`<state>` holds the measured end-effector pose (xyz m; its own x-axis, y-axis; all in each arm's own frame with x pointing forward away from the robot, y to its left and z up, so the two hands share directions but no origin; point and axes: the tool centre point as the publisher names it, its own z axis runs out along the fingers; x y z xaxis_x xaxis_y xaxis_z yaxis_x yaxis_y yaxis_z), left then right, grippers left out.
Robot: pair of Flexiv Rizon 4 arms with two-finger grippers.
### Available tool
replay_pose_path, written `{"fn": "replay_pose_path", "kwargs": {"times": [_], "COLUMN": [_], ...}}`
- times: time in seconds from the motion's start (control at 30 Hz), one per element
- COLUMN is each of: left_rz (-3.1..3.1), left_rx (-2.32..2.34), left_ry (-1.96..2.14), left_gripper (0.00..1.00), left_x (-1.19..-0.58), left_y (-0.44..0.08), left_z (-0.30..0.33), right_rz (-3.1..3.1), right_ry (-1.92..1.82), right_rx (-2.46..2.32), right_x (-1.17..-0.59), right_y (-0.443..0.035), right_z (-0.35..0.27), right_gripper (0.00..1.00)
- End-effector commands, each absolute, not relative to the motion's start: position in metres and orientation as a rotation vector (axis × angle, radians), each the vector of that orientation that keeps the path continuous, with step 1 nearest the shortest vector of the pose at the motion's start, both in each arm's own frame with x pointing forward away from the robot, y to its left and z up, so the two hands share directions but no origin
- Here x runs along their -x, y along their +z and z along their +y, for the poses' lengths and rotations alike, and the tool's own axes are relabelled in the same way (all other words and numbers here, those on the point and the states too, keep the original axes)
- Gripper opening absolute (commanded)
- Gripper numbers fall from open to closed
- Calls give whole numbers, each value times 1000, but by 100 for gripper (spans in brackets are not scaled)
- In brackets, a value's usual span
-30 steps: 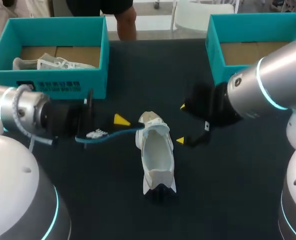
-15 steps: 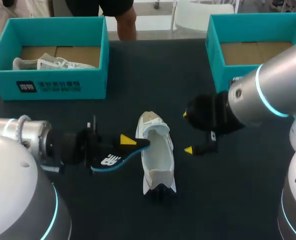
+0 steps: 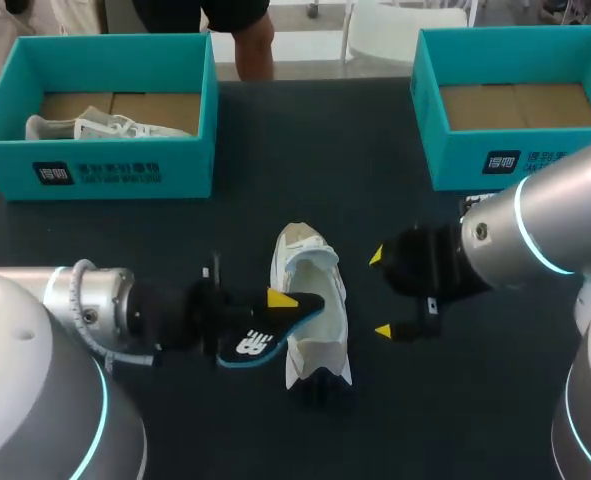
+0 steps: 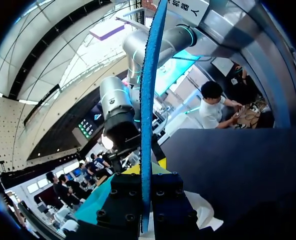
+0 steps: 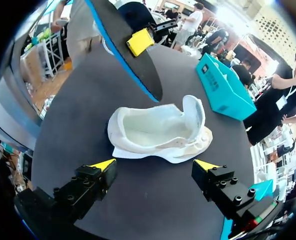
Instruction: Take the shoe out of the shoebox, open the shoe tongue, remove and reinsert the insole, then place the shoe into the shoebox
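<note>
A white shoe lies on the dark table, opening up, its tongue folded back at the far end. My left gripper is shut on a black insole with a blue edge, held just left of the shoe with its tip over the shoe's rim. In the left wrist view the insole stands edge-on between the fingers of that gripper. My right gripper is open just right of the shoe. In the right wrist view the shoe lies ahead of my open gripper, with the insole beyond it.
A teal shoebox at the back left holds another white shoe. A second teal shoebox at the back right shows only its cardboard floor. My right arm reaches in from the right edge.
My left gripper has carried the insole forward and rightward to the shoe's side, turning its black top face up. My right gripper has drifted slightly toward the front.
</note>
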<state>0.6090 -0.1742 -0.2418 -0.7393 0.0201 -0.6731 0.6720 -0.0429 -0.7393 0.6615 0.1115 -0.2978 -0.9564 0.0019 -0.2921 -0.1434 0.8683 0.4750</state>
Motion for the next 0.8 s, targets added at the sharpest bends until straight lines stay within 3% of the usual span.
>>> {"fn": "replay_pose_path", "kwargs": {"times": [0.03,0.5,0.8], "left_rz": [1764,1779,1779], "left_rx": [-725,-718,-718], "left_ry": [-1837,-1791,-1791], "left_gripper": [0,0,0], "left_x": [-621,-625,-625], "left_y": [-257,-261,-261], "left_z": [-187,-186,-186], "right_rz": [2769,2769,2800], "right_ry": [717,717,712], "right_rx": [107,107,204], "right_x": [-671,-671,-685], "right_y": [-303,-303,-331], "right_z": [121,121,126], "right_gripper": [100,100,100]}}
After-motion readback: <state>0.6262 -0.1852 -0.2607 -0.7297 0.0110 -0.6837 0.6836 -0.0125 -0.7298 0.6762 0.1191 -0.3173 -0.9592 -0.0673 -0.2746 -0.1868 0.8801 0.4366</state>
